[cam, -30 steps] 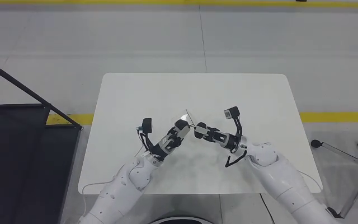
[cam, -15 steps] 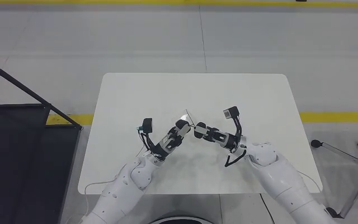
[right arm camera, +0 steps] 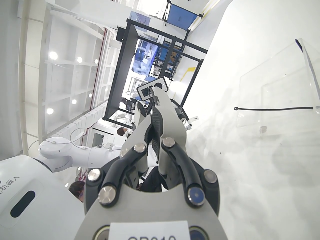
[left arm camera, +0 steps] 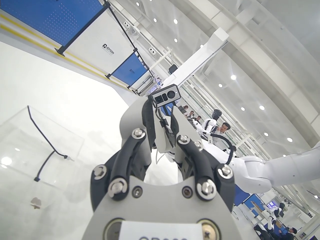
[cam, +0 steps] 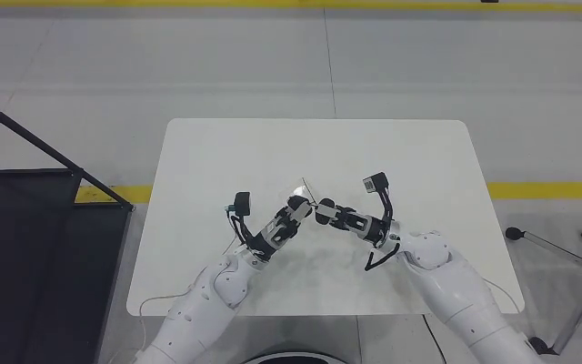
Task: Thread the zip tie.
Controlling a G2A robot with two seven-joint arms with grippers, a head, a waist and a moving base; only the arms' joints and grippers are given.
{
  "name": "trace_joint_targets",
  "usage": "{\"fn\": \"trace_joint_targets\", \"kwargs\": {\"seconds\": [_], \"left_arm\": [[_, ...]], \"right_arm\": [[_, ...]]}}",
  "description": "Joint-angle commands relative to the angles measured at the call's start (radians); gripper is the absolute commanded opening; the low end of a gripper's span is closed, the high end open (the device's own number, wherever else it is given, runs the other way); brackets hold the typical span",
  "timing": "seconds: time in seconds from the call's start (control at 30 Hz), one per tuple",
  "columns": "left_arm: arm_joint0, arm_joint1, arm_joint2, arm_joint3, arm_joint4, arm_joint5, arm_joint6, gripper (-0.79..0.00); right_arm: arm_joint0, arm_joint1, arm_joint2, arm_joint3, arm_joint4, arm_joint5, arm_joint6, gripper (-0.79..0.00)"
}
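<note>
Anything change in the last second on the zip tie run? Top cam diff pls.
Barely. The left gripper nudged slightly toward the right gripper; the two sit tip to tip over the table. Nothing was visibly grabbed or released. The right gripper held its spot, shut. The black zip tie at the clear acrylic piece did not move.
</note>
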Motion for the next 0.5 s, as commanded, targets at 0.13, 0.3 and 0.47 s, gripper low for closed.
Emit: {"fn": "trace_joint_targets", "kwargs": {"seconds": [0.13, 0.3, 0.47], "left_arm": [[0.001, -0.005, -0.005, 0.002, -0.001, -0.001, -0.005, -0.585], [0.003, -0.010, -0.011, 0.002, 0.003, 0.000, -0.006, -0.619], [0.007, -0.013, -0.017, 0.001, 0.007, 0.000, -0.004, -0.659]], "right_arm": [[-0.003, -0.005, 0.010, 0.002, -0.007, 0.004, 0.000, -0.785], [-0.006, -0.010, 0.017, 0.002, -0.010, 0.009, 0.005, -0.785], [-0.010, -0.013, 0.025, 0.003, -0.014, 0.011, 0.010, -0.785]]}}
